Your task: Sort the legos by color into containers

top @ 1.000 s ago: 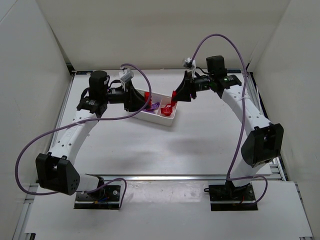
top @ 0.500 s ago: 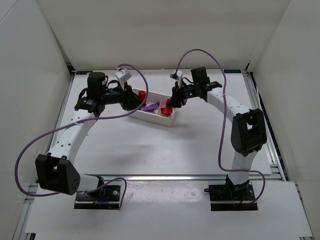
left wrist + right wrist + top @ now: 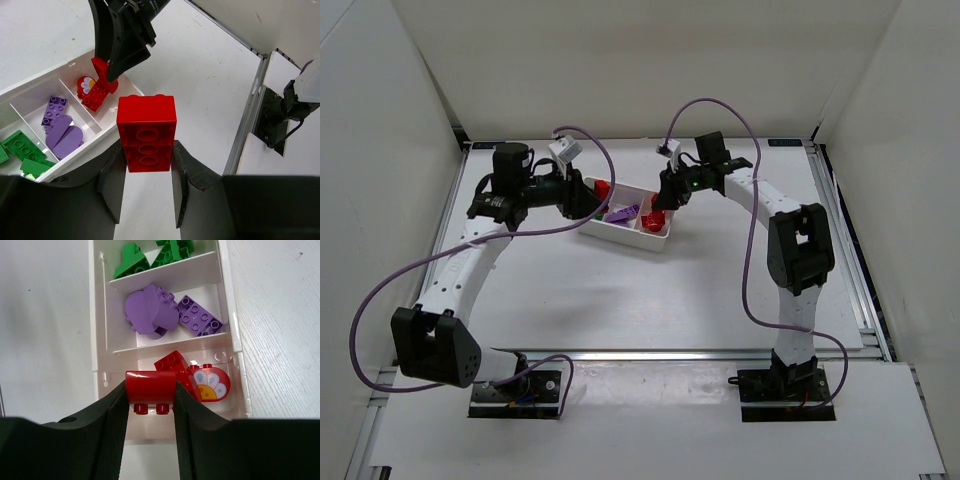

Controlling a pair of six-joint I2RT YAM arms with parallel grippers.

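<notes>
Top view: left gripper (image 3: 592,198) at left end of shallow white three-compartment plastic tray (image 3: 620,233), right gripper (image 3: 663,203) over its right end; arms could collide. Left wrist: jaws clamped on big red rectangular plastic brick (image 3: 146,132) outside tray's red compartment (image 3: 73,73), right gripper blocking it. Right wrist: jaws pinching small red rounded plastic brick (image 3: 150,388) above that compartment; drop may bounce out.
</notes>
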